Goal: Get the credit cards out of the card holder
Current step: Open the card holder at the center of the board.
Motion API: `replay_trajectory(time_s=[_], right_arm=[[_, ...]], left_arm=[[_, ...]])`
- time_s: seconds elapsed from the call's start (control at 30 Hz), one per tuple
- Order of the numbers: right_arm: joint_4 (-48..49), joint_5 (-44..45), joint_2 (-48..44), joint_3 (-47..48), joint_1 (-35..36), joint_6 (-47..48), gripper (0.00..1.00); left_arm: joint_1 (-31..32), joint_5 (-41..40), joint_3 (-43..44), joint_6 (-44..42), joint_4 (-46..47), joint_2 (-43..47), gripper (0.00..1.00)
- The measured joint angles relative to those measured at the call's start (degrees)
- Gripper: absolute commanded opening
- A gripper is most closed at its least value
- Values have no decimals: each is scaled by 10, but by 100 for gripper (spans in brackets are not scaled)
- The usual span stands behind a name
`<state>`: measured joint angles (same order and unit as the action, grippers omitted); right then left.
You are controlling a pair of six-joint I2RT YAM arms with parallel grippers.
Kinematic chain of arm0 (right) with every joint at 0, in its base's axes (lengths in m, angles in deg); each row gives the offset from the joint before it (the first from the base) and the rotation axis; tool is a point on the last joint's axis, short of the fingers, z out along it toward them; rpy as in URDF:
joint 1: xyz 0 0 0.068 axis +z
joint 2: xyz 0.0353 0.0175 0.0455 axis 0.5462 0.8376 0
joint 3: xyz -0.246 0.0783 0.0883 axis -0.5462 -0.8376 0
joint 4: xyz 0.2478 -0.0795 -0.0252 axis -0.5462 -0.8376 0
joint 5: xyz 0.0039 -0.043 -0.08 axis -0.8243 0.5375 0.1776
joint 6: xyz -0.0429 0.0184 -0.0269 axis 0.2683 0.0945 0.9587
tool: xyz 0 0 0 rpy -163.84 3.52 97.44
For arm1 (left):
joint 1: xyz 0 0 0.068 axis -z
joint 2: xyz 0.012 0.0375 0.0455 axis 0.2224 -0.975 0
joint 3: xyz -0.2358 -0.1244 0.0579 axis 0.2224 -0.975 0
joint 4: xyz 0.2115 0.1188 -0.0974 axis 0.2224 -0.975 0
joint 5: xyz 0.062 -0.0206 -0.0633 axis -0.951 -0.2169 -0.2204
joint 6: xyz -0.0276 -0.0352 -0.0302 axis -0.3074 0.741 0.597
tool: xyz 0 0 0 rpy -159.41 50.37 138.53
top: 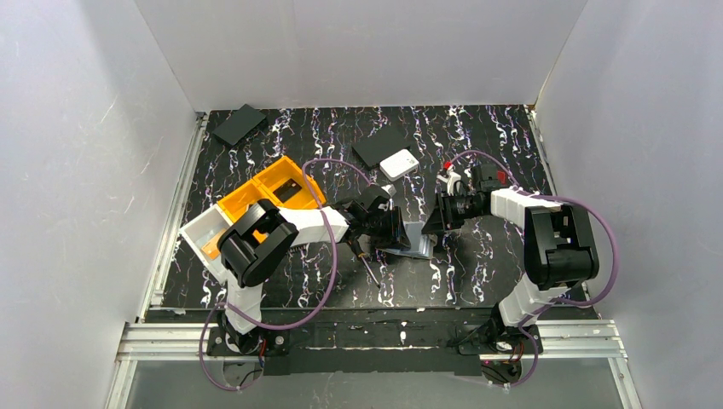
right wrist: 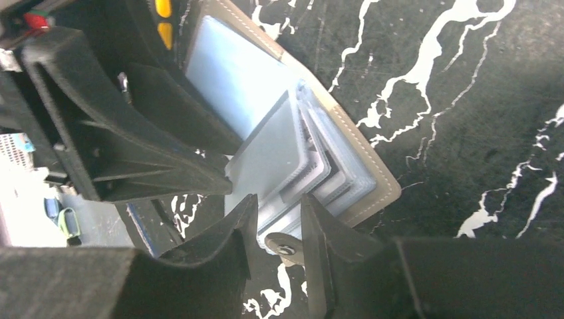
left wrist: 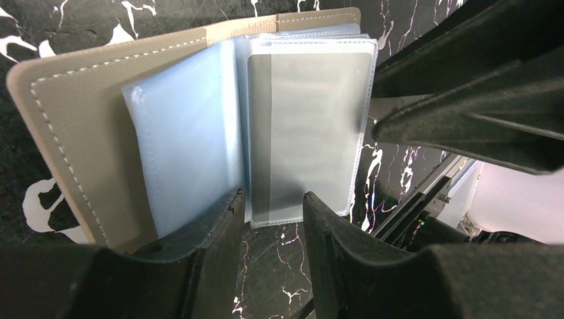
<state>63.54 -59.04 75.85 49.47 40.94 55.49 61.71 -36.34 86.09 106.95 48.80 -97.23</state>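
- Card holder [top: 415,241] lies opened flat on the table [top: 477,264], near the middle of the top view. The left gripper [top: 388,230] is at its 9 o'clock and the right gripper [top: 439,223] at its 3 o'clock.
- Both arms meet over it, probably so that one can steady the covers while the other works a card loose.
- In the left wrist view the taupe cover spreads toward 9 o'clock. The credit cards [left wrist: 306,133] sit in clear sleeves at the centre, a greyish one on top and a pale blue page beside it. None is out yet.
- The left jaws are released and come in from 6 o'clock. They straddle the lower edge of the sleeves, and one fingertip [left wrist: 229,206] overlaps the blue page, which looks like a pinning hold.
- The right jaws stand parted at 6 o'clock of their own view, with the snap tab [right wrist: 286,249] in the gap. I cannot tell whether they pinch it or only flank it.
- The sleeves fan out in a stack, so the number of cards cannot be read.
- From above, both grippers cover most of the holder. A screwdriver [top: 368,266] lies at its 8 o'clock, its top end hidden under the left gripper.
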Motion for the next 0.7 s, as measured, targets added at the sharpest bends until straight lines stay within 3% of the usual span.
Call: replay_trajectory(time_s=[0.3,0.7], right_arm=[[-17,-52,-12,6,-7,25,43],[-20,-40,-9,6,-7,11,43]], left_arm=[[0,1,-2,5,8,0,37],[0,1,-9,12,21,0,37]])
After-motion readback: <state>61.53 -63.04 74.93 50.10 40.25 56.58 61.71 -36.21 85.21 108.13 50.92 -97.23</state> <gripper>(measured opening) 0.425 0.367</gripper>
